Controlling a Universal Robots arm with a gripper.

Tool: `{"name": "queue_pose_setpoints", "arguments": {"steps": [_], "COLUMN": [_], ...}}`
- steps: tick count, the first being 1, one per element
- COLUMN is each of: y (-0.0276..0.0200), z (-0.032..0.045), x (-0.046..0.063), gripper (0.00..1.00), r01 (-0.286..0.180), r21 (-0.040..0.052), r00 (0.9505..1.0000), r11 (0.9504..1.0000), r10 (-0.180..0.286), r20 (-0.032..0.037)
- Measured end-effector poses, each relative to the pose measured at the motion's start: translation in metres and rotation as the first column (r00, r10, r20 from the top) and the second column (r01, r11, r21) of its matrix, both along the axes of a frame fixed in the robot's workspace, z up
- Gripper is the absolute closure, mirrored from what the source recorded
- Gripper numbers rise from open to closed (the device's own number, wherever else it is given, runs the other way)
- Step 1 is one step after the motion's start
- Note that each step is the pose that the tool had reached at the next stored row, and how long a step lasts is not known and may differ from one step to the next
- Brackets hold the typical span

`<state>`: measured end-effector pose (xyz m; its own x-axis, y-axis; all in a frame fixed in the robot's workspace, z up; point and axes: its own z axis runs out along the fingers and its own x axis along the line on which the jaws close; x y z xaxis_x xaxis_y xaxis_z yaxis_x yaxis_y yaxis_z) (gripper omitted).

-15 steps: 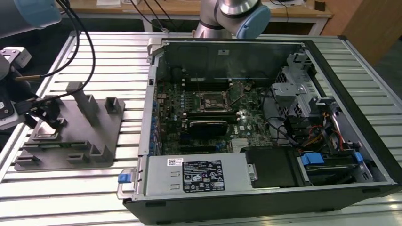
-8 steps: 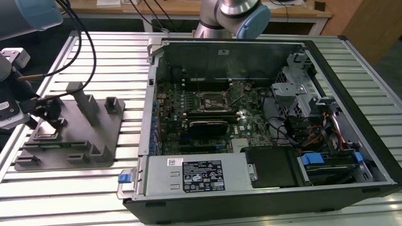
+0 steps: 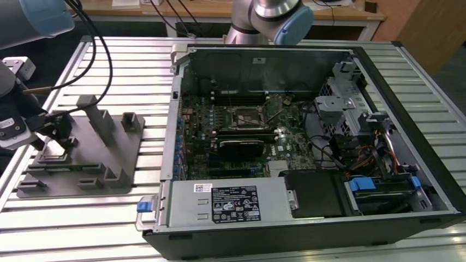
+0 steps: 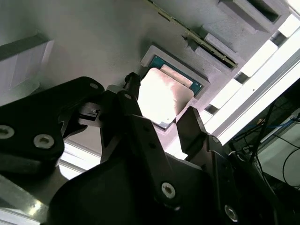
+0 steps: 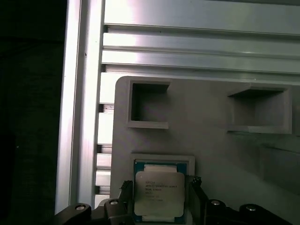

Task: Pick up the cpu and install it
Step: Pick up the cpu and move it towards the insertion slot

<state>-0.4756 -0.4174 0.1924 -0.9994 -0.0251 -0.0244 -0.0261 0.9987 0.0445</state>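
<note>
The cpu (image 5: pixel 159 193), a small square chip with a shiny silver top and a green rim, lies in a shallow recess of the grey plastic tray (image 5: pixel 211 154). In both wrist views my gripper (image 5: pixel 159 185) has one black finger on each side of the chip, and the chip still sits level in its recess. The second wrist view shows the cpu (image 4: pixel 164 93) glaring bright between the fingers (image 4: pixel 133 86). In the exterior view my gripper (image 3: pixel 54 136) is down at the tray (image 3: pixel 117 158), at the exterior view's left. The black motherboard socket (image 3: pixel 244 117) lies inside the open computer case.
The open computer case (image 3: pixel 306 142) lies on the slatted aluminium table (image 3: pixel 87 224) at the exterior view's right, with a power supply (image 3: pixel 229 202), cables and a drive cage inside. Upright posts (image 3: pixel 98 117) rise from the tray beside my gripper. Cables hang from the arm.
</note>
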Motion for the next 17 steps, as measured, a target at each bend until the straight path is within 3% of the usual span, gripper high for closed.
{"name": "queue_pose_setpoints", "arguments": {"steps": [17], "y": [0.0003], "z": [-0.0040], "x": [-0.0001], "gripper": [0.41], "r01": [-0.003], "r21": [-0.0001], "r00": [1.0000], "r11": [1.0000], "r10": [0.003], "r20": [-0.0001]}}
